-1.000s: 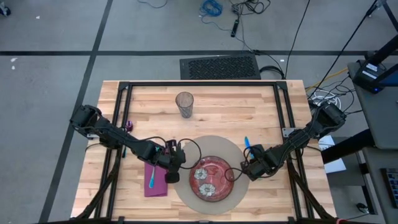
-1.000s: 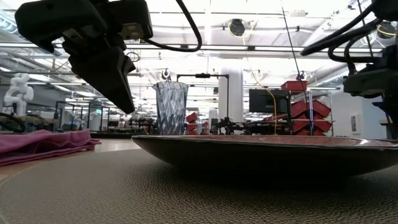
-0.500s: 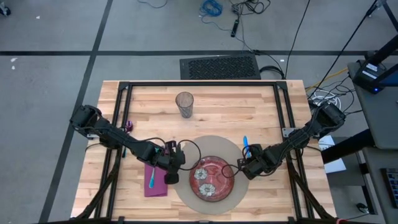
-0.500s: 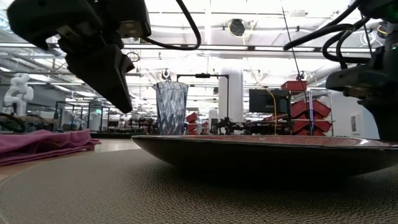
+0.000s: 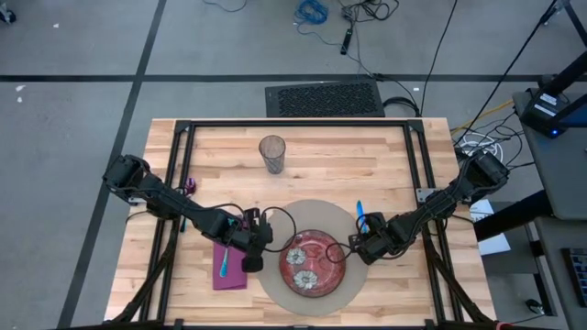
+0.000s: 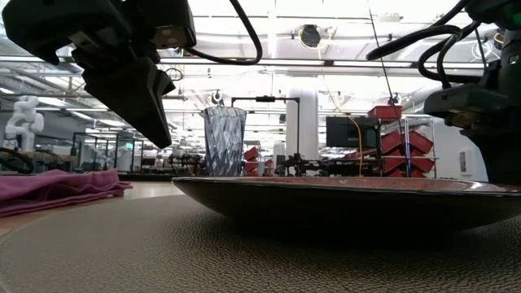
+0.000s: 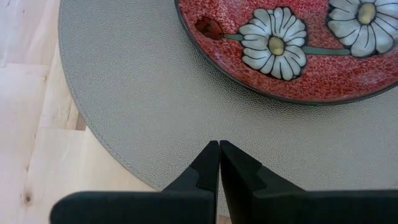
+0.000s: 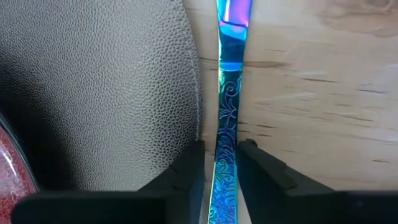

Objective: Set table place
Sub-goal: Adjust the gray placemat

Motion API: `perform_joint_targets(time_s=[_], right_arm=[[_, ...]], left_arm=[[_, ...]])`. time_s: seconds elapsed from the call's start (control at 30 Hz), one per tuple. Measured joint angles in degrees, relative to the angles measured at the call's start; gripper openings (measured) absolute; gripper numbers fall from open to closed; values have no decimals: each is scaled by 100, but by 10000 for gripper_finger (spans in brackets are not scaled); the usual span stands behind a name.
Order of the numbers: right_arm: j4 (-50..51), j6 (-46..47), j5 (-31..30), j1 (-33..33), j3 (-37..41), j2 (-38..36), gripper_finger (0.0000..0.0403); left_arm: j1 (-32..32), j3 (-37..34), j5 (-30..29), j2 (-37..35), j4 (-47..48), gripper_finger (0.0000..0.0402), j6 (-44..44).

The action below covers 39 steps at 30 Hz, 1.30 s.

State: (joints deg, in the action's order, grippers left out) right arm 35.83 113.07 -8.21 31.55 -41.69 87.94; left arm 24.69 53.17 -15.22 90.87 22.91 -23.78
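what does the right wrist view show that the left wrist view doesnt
Only the right wrist view shows the blue utensil lying on the table just beside the mat's edge, with the right gripper straddling its handle, fingers slightly apart. Only the left wrist view shows the plate's white flowers and the left gripper, shut and empty over the mat. Both share the mat, a piece of the red plate and bare wood.

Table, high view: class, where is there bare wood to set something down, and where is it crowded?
Bare table lies right of the glass, left of it, and between glass and mat. The near strip is crowded: napkin and left gripper left of the mat, plate on it, blue cutlery and right gripper at its right edge.
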Motion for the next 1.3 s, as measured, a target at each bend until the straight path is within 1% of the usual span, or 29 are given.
perform_joint_targets(time_s=[0.2, 0.33, 0.6, 0.73, 0.9, 1.03, 1.1, 1.17, 1.3], right_arm=[[26, -135, 15, 2, -18, -2, 95], [414, -269, 14, 8, -171, 21, 102], [782, -551, -243, 4, -577, 13, 103], [785, -897, -264, 7, -752, 13, 103], [29, -1581, -333, 319, -945, 7, 103], [-479, -1880, -511, 699, -1004, 9, 103], [-613, -1958, -533, 869, -1012, 38, 102], [-712, -1975, -533, 1006, -1012, 129, 102], [-1073, -2307, -483, 1183, -1012, 491, 100]], left_arm=[[6, 0, 0, 0, 9, 0, -100], [11, 0, 2, 0, 12, 0, -102], [11, 0, 2, 0, 9, 0, -117], [11, 0, 2, 0, 14, 0, -117], [52, 0, 2, 0, 203, 0, -138], [99, -4, 2, 0, 916, 0, -295], [127, -77, 60, 0, 1104, 0, -414], [133, -263, 301, 0, 1019, 0, -439], [133, -693, 779, 4, 449, 0, -445]])
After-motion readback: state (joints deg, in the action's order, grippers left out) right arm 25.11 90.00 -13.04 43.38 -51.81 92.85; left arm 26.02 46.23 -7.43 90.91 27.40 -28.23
